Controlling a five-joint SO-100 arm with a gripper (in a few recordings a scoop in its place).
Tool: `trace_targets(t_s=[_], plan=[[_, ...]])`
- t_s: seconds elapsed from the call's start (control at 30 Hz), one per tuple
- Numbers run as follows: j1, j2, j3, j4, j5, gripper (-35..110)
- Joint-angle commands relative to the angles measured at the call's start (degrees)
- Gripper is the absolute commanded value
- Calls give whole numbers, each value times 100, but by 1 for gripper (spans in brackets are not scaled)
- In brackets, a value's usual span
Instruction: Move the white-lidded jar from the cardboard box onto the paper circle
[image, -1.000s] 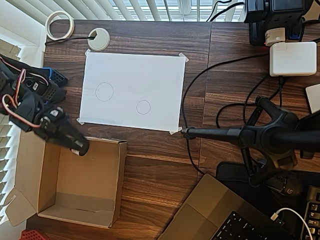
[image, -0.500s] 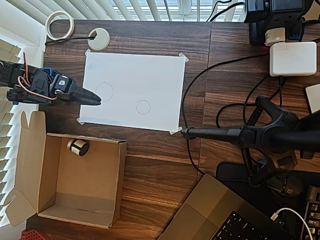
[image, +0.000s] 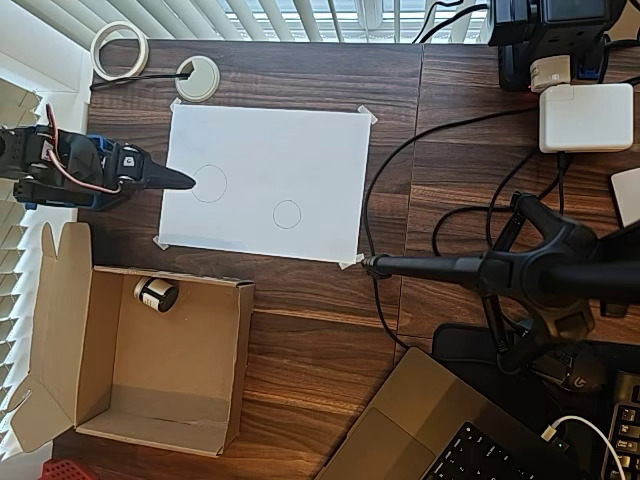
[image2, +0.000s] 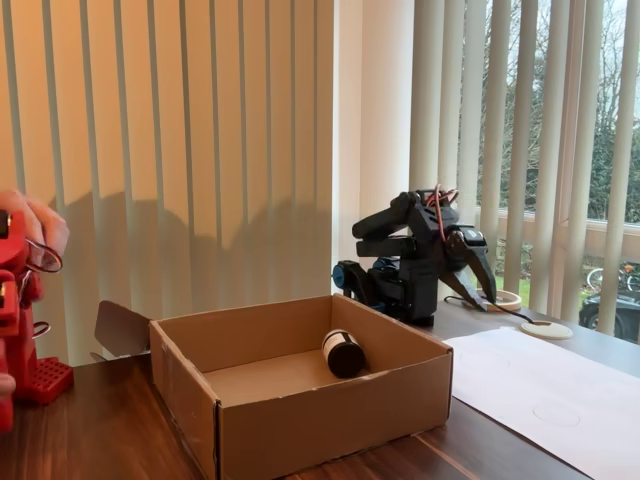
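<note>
The white-lidded jar (image: 156, 294) (image2: 344, 353) lies on its side inside the cardboard box (image: 238, 360) (image2: 330, 420), near the box's far wall. The paper circle (image: 287, 214) is a small pencil outline on a taped white sheet (image: 300, 150), and nothing lies on it. My gripper (image: 184, 180) (image2: 480, 297) hangs over the sheet's left edge, well away from the box and pointing at the larger drawn circle (image: 208, 184). In the fixed view its fingers stand slightly apart with nothing between them.
A tape roll (image: 119, 50) and a white grommet disc (image: 197, 78) lie above the sheet. A black camera stand (image: 520, 270), cables, a white charger (image: 585, 117) and a laptop (image: 450, 430) crowd the right side. Blinds run along the left and top.
A second ago my gripper was over the jar in the box. It has since swung down from above the box to the sheet's left edge, and the jar stayed in the box.
</note>
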Motion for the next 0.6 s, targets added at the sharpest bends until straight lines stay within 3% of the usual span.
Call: trace_targets(t_s=[0.0, 0.1, 0.57], plan=[[-53, 369, 105, 229, 141, 6], [-53, 369, 334, 237, 141, 0], [-185, 378, 281, 624, 308, 0]])
